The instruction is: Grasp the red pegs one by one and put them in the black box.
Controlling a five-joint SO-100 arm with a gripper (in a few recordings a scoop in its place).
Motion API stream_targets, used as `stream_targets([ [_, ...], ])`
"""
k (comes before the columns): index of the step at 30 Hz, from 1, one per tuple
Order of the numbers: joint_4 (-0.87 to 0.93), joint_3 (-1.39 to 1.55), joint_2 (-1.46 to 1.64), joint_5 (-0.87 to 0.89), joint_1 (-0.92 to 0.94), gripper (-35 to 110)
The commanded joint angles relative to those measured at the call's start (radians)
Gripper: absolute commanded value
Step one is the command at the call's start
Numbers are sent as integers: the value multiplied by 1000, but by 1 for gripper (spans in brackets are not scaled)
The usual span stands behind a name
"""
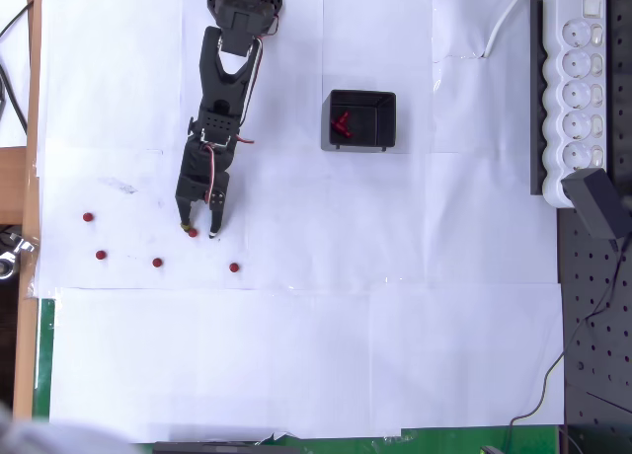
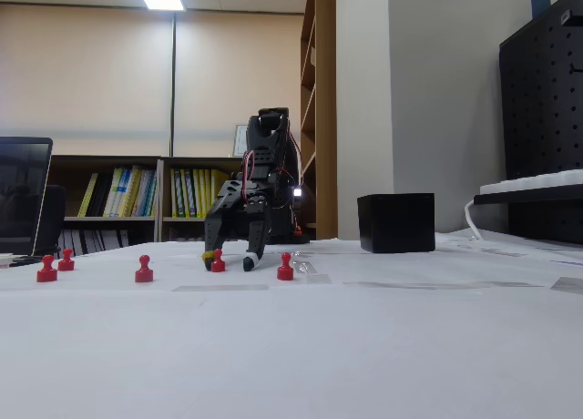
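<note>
a: where do we see the gripper (image 1: 198,231) relative to the black box (image 1: 362,119)?

b: in the overhead view it sits well to the left of the black box and lower in the picture, its tips down at the white paper (image 1: 395,326). in the fixed view the gripper (image 2: 228,260) stands left of the black box (image 2: 395,222), tips on the table surface.

a: and the fingers?

b: we see them spread apart, with one red peg (image 1: 193,233) between them, close to the left-hand tip. in the fixed view that red peg (image 2: 218,261) stands upright between the tips. we cannot tell whether either finger touches it.

a: the other red pegs?

b: in the overhead view four more lie loose on the paper, all far left of and below the black box: one (image 1: 88,217) farthest left, one (image 1: 100,255) below it, one (image 1: 157,263) nearer the gripper, and one (image 1: 234,267) just right of the gripper. inside the black box we see red pieces (image 1: 342,123) lying near its left wall.

a: anything else near the box?

b: a white power strip (image 1: 580,89) lies well to its right, at the picture's edge.
</note>
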Motion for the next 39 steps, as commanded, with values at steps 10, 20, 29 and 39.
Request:
stream_targets([
  [10, 25, 80, 35, -5, 31, 17],
  [20, 580, 235, -137, -152, -18, 0],
  [29, 1842, 788, -589, -565, -603, 0],
  [39, 1618, 451, -480, -723, -1042, 0],
])
